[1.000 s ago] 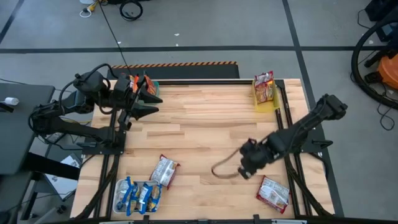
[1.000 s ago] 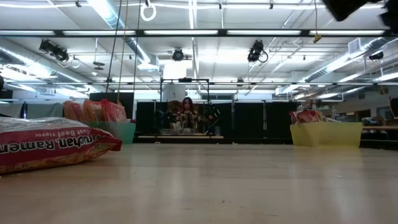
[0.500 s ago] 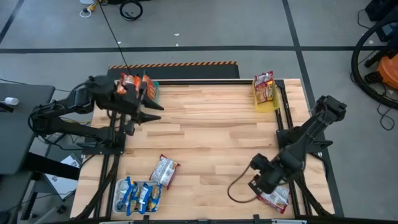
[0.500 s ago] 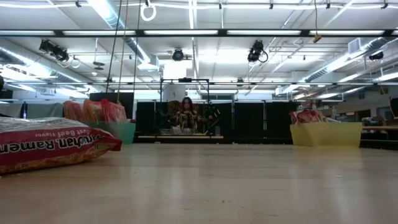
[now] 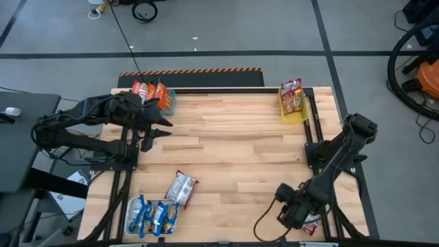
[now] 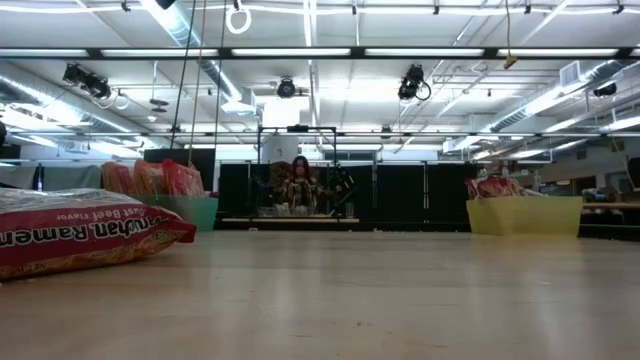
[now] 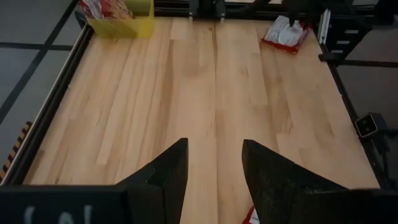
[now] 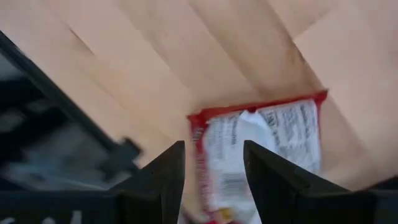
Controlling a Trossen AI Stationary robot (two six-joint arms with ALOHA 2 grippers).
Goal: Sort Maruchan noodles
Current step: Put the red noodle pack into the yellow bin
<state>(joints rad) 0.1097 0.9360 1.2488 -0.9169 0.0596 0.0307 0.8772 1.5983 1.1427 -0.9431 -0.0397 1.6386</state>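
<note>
Your surface point(image 5: 233, 144) holds three trays at its corners: teal point(image 5: 169, 103) with orange packets point(image 5: 147, 90), yellow point(image 5: 295, 113) with red ones, white point(image 5: 134, 218) with blue ones. The right gripper point(image 5: 291, 214) hangs low over the red-and-white packet point(image 8: 261, 149) at the near right corner, fingers point(image 8: 168, 180) parted and empty, the packet directly beyond them, long axis roughly along your approach. Nothing blocks it. Another packet point(image 5: 182, 189) lies beside the white tray. The left gripper point(image 7: 214, 171), released, waits by the teal tray.

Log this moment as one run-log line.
right gripper: open, above red-and-white packet at table's near right corner | left gripper: open, empty, near teal tray
</note>
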